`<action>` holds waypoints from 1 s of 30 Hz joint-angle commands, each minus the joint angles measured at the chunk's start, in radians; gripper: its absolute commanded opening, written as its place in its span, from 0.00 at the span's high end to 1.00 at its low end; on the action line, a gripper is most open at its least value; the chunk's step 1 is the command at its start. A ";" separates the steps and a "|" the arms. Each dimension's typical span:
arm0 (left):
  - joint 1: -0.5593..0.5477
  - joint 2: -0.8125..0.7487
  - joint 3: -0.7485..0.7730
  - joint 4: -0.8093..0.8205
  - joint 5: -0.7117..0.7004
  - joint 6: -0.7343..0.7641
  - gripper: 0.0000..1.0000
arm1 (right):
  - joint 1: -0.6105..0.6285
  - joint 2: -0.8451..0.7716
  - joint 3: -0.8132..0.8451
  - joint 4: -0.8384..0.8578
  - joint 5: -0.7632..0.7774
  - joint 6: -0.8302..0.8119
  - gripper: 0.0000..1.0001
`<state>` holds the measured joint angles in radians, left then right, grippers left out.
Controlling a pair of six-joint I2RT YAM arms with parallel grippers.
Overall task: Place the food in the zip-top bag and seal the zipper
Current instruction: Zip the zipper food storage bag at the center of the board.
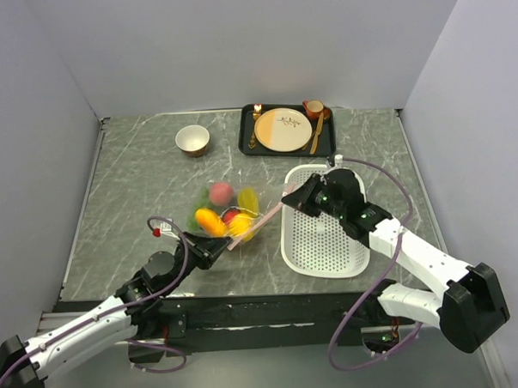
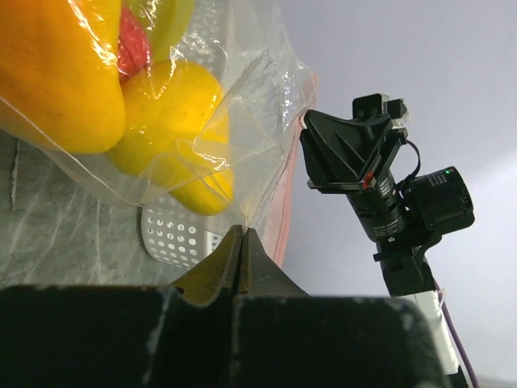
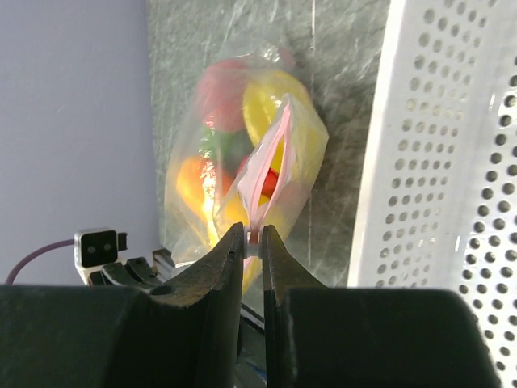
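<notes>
**zip-top bag** (image 1: 227,214): clear, crinkled. it lies near the middle of the bench (image 1: 130,191), a little toward the near edge. it is strung between the two claws, just beside the white perforated basket (image 1: 325,234), on the side facing the bench's left edge. from above it is hard to tell whether its belly rests on the bench or hangs just off it; it looks to be resting.

**food** (image 1: 211,220): orange, yellow, red, pink and green pieces, all showing through the plastic. no loose piece shows on the bench or in the basket.

**zipper** (image 1: 257,222): pale pink strip along the mouth, running toward the right claw. in the right wrist view its two halves stand parted at mid-length, with red and yellow visible between them.

**left claw** (image 2: 243,236): jaws together, pinching a fold of clear plastic at the bag's near end.

**right claw** (image 3: 253,236): jaws clamped on the end of the pink strip nearest the basket.

**far edge of bench**: small bowl (image 1: 192,139); dark tray (image 1: 246,139) holding a plate (image 1: 282,129), cutlery and a cup (image 1: 314,108).

**status**: filling looks complete. sealing is not done, because the mouth gapes. by my reading, what is left is to press the strip shut along its whole length while the bag is held taut.
</notes>
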<state>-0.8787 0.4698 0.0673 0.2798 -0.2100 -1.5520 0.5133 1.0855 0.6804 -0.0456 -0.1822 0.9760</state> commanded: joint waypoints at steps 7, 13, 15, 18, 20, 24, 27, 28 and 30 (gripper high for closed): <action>-0.002 -0.059 0.015 -0.094 -0.049 0.029 0.99 | -0.079 0.021 0.042 0.015 0.070 -0.066 0.86; 0.000 -0.103 0.020 -0.149 -0.058 0.033 0.99 | -0.108 0.034 0.053 0.012 0.063 -0.080 0.87; 0.000 -0.108 0.016 -0.156 -0.058 0.027 0.99 | -0.114 0.036 0.050 0.015 0.059 -0.082 0.87; -0.002 -0.111 0.012 -0.160 -0.055 0.026 0.99 | -0.119 0.040 0.048 0.018 0.058 -0.085 0.87; 0.000 -0.118 0.014 -0.165 -0.054 0.027 0.99 | -0.127 0.050 0.051 0.018 0.058 -0.088 0.87; -0.002 -0.132 0.016 -0.179 -0.054 0.027 0.99 | -0.128 0.066 0.067 0.016 0.049 -0.092 0.87; -0.002 -0.141 0.020 -0.192 -0.058 0.038 0.99 | -0.131 0.073 0.071 0.016 0.050 -0.097 0.86; 0.000 -0.146 0.022 -0.198 -0.058 0.041 0.99 | -0.133 0.077 0.073 0.018 0.049 -0.099 0.86; -0.002 -0.151 0.031 -0.223 -0.058 0.046 0.99 | -0.134 0.083 0.079 0.019 0.043 -0.103 0.86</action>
<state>-0.8787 0.3367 0.0673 0.1013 -0.2390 -1.5406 0.4030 1.1622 0.7040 -0.0544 -0.1879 0.9062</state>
